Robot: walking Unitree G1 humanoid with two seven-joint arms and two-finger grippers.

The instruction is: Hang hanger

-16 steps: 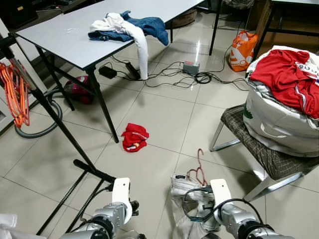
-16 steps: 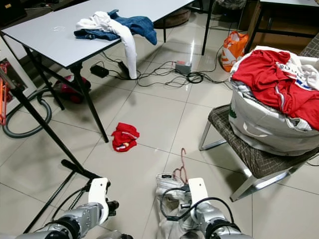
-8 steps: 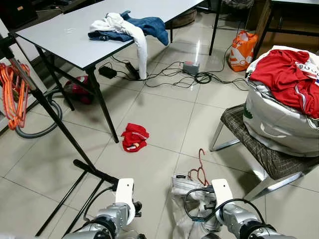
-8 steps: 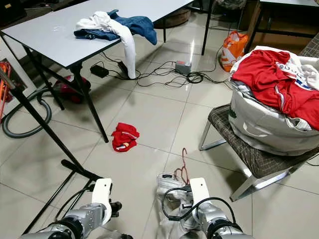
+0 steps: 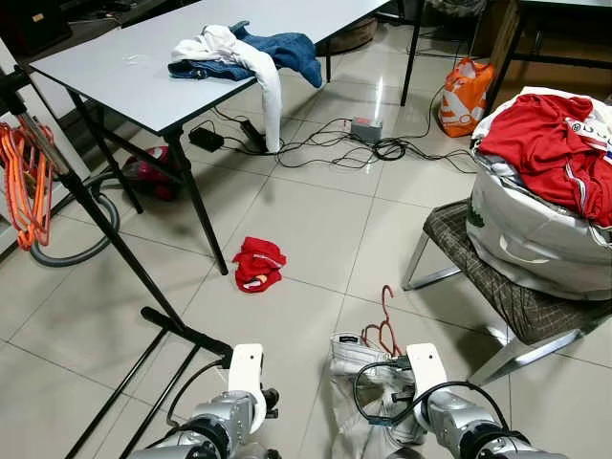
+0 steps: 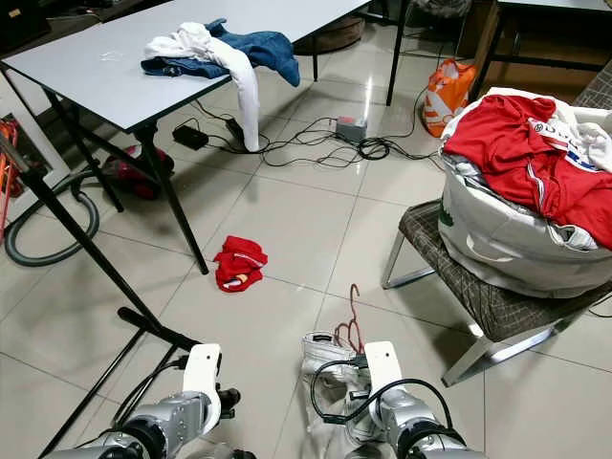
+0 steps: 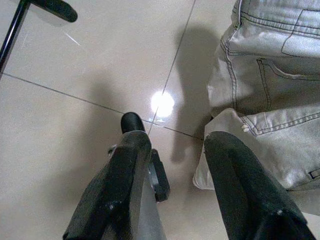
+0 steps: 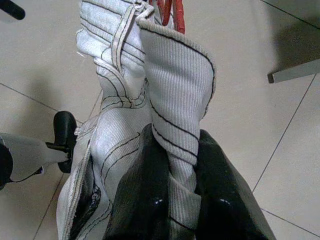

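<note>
My right gripper [image 8: 177, 136] is shut on a bunched fold of pale grey jeans [image 8: 170, 85], low above the tiled floor. A red hanger [image 5: 385, 322] sticks out of the jeans' far end, and its wire [image 8: 168, 10] shows in the right wrist view. My left gripper [image 7: 177, 142] is open and holds nothing. It hovers over the tiles just beside the jeans [image 7: 270, 90]. A black clothes rack [image 5: 105, 239] stands to my left, with orange hangers [image 5: 24, 182] on its rail.
The rack's black foot [image 5: 182, 330] lies close to my left arm. A red cloth [image 5: 258, 263] lies on the floor ahead. A table [image 5: 124, 72] with clothes, cables [image 5: 335, 143] and a vacuum hose [image 5: 76, 251] lie beyond. At right, a chair [image 5: 497, 296] holds a full laundry bag [image 5: 535, 220].
My left arm has shifted a little to the right, toward the jeans. The orange hangers on the rack have swung slightly. The right gripper still holds the jeans.
</note>
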